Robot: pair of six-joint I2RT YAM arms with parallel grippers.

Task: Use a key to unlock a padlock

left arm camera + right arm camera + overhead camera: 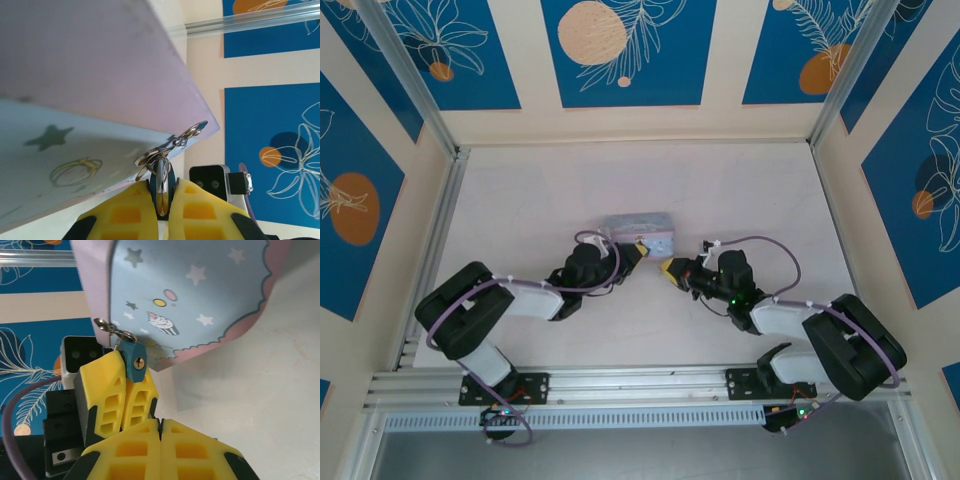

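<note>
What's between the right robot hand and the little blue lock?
The yellow fingers of the left gripper, shut on the padlock, sit between it and the right gripper, as the right wrist view shows.

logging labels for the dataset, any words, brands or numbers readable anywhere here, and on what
None readable.
The tin box carries only pictures: stars and a cupcake, no lettering.
The padlock shows its keyhole; no marking on it can be made out.
The wall panels bear only leaf and circle patterns.
</note>
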